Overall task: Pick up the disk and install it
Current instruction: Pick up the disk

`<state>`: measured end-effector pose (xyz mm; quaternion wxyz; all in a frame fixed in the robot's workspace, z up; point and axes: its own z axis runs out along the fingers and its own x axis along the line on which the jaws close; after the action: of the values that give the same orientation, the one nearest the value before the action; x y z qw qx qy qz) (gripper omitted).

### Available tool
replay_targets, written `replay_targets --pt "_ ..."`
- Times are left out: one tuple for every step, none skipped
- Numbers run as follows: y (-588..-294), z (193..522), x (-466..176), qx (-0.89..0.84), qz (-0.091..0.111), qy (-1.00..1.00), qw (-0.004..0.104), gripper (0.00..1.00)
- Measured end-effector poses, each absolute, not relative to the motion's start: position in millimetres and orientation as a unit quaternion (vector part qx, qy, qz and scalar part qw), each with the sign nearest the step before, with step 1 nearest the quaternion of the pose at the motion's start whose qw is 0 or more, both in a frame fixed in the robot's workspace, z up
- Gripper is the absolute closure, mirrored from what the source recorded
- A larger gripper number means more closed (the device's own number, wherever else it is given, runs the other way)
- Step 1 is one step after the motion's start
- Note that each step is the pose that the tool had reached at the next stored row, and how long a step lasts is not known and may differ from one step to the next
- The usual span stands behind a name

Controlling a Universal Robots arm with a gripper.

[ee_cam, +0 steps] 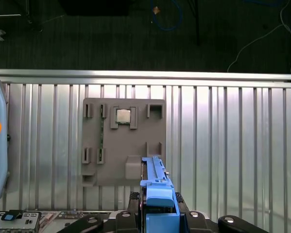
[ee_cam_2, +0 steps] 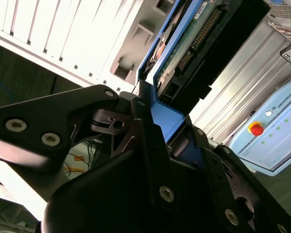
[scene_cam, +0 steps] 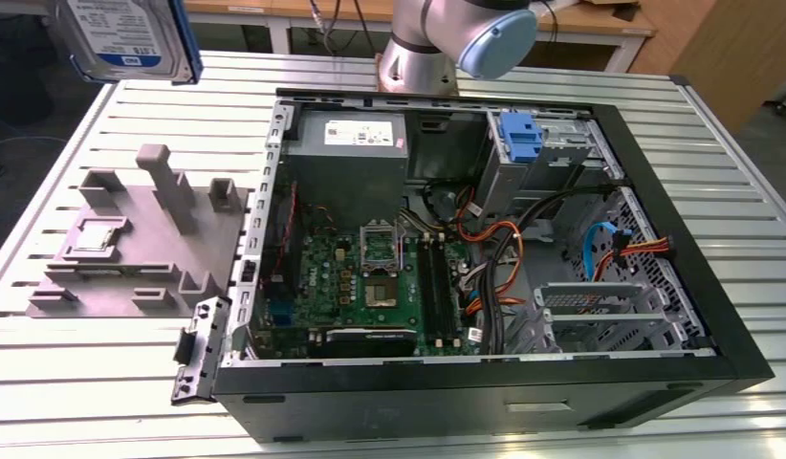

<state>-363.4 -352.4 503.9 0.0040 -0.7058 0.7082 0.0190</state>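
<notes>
Although the open black computer case [scene_cam: 431,406] lies on the slatted metal table [scene_cam: 99,382], the flat silver-grey disk with its white-and-blue label and blue plastic frame [scene_cam: 125,38] is not inside it. The disk hangs in the air on the exterior view's left, high above the grey plastic fixture plate [scene_cam: 138,239]. The black hand [ee_cam_2: 167,121] is closed on the disk. In the second wrist view its fingers [ee_cam_2: 145,136] press on the blue frame from both sides, at one short end.

The long axis of the disk runs straight out from the hand, away from the fingertips. In the first wrist view the fixture plate lies beyond the free end of the disk. From the disk, the case is toward the exterior view's right and lower, well apart from it. I judge that the picking is done and the installing is not yet done.

To count:
- one grey robot arm [scene_cam: 431,38] with one hand
- one disk
- one computer case
- one fixture plate
- one small square silver chip [ee_cam: 123,115], which sits in a pocket of the plate
- one bare blue plastic bracket [scene_cam: 521,134], which stands in the far part of the case
</notes>
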Motion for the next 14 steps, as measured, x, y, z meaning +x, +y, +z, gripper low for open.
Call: replay_targets --pt "-352 504 -362 -0.706 0.019 0.708 0.004 0.63" --pt "-352 504 -360 -0.706 0.019 0.708 0.004 0.63" --pt "-352 504 -359 -0.706 0.019 0.708 0.004 0.63" --pt "-352 504 -357 -0.706 0.019 0.708 0.004 0.63" --pt "-352 504 -356 -0.706 0.019 0.708 0.004 0.63" --pt "-352 504 -355 -0.706 0.019 0.708 0.004 0.63" --pt "-352 504 -354 -0.706 0.019 0.708 0.004 0.63" --pt "-352 504 -353 -0.706 0.019 0.708 0.004 0.63" --pt "-352 504 -352 -0.706 0.019 0.708 0.004 0.63" --pt "-352 504 -352 -0.706 0.019 0.708 0.004 0.63" --pt "-352 504 -352 -0.706 0.019 0.708 0.004 0.63" --pt "-352 504 -352 -0.706 0.019 0.708 0.004 0.63" --pt "-352 504 -352 -0.706 0.019 0.708 0.004 0.63" --pt "-352 504 -351 -0.706 0.019 0.708 0.004 0.63"
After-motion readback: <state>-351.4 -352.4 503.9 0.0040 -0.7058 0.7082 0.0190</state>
